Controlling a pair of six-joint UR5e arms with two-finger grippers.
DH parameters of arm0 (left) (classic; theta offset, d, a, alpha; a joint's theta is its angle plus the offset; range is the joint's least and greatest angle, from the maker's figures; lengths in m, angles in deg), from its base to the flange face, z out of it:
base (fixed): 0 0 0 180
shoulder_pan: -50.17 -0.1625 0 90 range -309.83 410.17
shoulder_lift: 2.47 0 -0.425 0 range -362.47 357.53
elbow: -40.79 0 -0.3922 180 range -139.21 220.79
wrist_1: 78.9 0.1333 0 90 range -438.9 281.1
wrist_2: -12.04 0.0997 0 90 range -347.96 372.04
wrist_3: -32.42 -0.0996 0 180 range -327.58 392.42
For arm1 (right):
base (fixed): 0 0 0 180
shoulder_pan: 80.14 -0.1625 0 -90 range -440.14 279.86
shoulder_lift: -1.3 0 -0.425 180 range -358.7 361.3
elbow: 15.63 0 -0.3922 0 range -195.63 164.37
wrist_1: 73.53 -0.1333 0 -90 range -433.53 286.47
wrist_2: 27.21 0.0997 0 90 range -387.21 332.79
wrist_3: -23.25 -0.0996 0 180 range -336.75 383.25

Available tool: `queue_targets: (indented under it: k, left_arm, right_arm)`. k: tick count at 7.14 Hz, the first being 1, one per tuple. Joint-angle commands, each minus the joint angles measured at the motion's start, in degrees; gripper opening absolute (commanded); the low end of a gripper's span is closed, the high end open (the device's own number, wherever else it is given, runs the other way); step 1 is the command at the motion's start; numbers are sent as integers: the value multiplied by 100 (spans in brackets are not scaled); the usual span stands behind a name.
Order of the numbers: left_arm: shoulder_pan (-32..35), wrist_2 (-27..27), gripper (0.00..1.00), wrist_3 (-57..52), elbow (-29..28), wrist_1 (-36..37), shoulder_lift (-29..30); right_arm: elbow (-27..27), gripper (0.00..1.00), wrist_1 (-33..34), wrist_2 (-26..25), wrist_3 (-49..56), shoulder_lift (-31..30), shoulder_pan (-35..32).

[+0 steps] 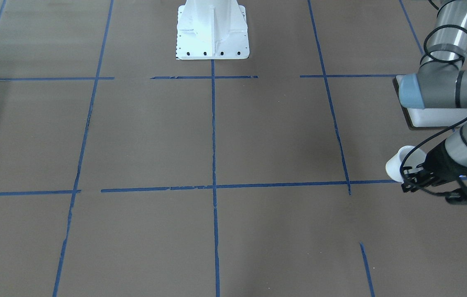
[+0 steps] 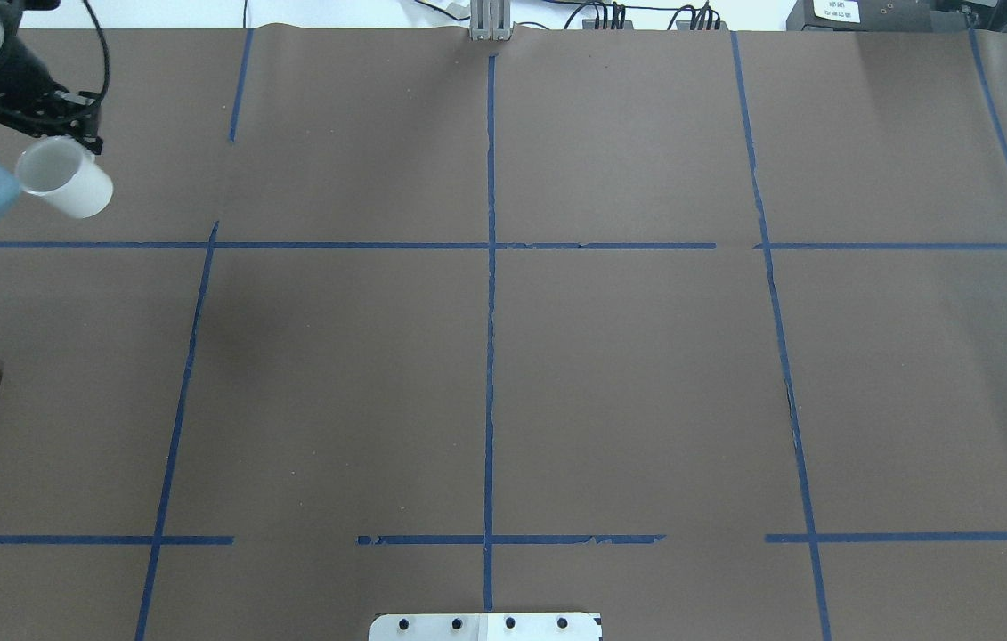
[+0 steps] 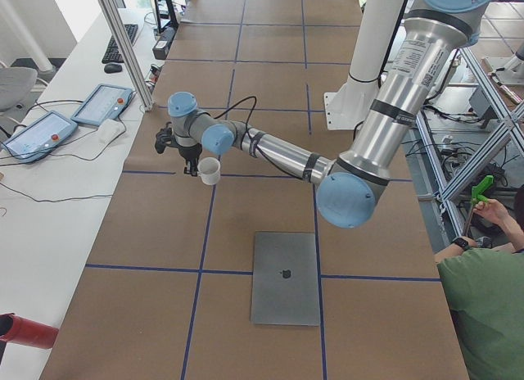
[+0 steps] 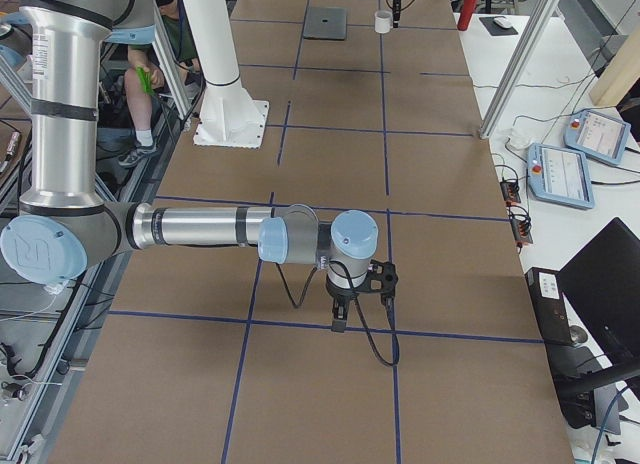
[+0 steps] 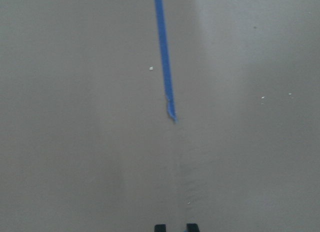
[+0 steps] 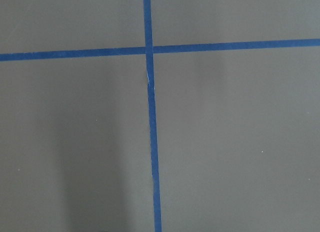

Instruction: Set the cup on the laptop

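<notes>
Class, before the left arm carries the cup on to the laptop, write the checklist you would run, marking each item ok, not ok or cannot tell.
1. Cup in the left gripper: ok.
2. Hold firm: cannot tell, contact hidden.
3. Cup upright: ok.
4. Laptop closed, flat, lid bare: ok.
5. Right arm out of the path: ok, at the far end of the table.
6. Cup above the laptop: not ok, off to one side.
</notes>
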Motion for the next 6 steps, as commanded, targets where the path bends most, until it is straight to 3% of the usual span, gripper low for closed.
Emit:
queue_targets:
  k: [1,2,4,6]
  left_arm:
    - [245,-107,0,-572,1010,103,-1743]
    - [324,-108,0,-696,1083,-124,-2351]
    - [333,-109,0,-593,718,-1594,-3241]
    - [272,-65,0,850,-221,-3552,-3324]
  right_arm:
    - [0,100,0,0,0,0,0]
    - [0,100,0,0,0,0,0]
    - [0,100,0,0,0,0,0]
    - [0,100,0,0,0,0,0]
